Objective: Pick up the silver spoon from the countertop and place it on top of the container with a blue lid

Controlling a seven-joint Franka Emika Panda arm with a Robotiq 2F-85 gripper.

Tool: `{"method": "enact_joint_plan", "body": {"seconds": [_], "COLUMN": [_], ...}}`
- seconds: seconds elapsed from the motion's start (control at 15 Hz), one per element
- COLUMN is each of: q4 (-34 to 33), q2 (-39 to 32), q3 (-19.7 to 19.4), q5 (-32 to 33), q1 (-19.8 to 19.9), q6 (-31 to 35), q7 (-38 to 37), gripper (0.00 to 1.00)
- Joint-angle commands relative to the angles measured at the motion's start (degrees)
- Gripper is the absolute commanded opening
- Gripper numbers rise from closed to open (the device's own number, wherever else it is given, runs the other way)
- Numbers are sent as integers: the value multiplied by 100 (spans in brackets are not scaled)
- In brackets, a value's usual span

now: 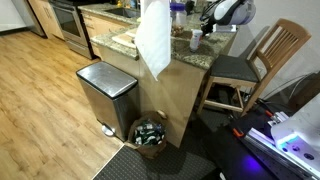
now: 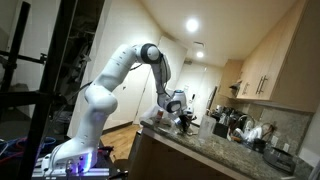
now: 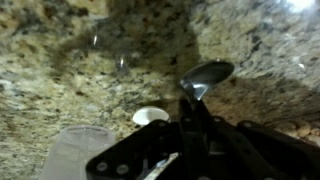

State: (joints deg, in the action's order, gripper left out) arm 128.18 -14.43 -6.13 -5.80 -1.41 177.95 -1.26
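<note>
In the wrist view my gripper (image 3: 192, 108) is shut on the handle of the silver spoon (image 3: 207, 73). The spoon's bowl sticks out past the fingertips, above the speckled granite countertop (image 3: 90, 70). A small pale round top (image 3: 150, 115), which looks like the squat jar with the bluish lid, sits just left of the fingers and partly behind them. In both exterior views the gripper (image 1: 200, 35) (image 2: 181, 113) hangs low over the countertop (image 1: 125, 42) (image 2: 215, 152). The spoon is too small to make out there.
A clear glass jar (image 3: 75, 150) stands at the lower left of the wrist view. A white towel (image 1: 153, 40) hangs in front of the counter. Below are a steel bin (image 1: 105, 95) and a basket (image 1: 150, 132). A wooden chair (image 1: 255, 60) stands beside the counter. Appliances (image 2: 235, 125) line the back.
</note>
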Motion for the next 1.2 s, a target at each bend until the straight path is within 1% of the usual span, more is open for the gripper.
{"method": "enact_joint_plan", "body": {"seconds": [0.0,0.07,0.13,0.2,0.27,0.53,0.6,0.67,0.73,0.8,0.87,1.0,1.07,1.13], "q4": [447,510,551,608,631,672,694,725,743,765,772,774,759,744], "q2": [854,1086,1308,1548,1746,2221,2298,2368,2405,2399,2374,2282,2184,2088], "q3": [-208,-239,-79,9,-30,-146,-158,-176,-189,-171,-184,-166,-8,20], "q5": [167,189,271,207,-63,-201,-221,-277,-298,-179,-120,109,328,535], "q1": [-27,-15,183,211,109,-81,-104,-150,-188,-142,-151,-86,112,163], "q6": [-193,-258,-336,-423,-500,-784,-824,-910,-1028,-1117,-1300,-1681,-1806,-1896], "q7": [72,88,75,114,343,520,519,595,656,640,770,884,805,790], "gripper": [0,0,0,0,0,0,4,26,29,31,36,51,60,69]}}
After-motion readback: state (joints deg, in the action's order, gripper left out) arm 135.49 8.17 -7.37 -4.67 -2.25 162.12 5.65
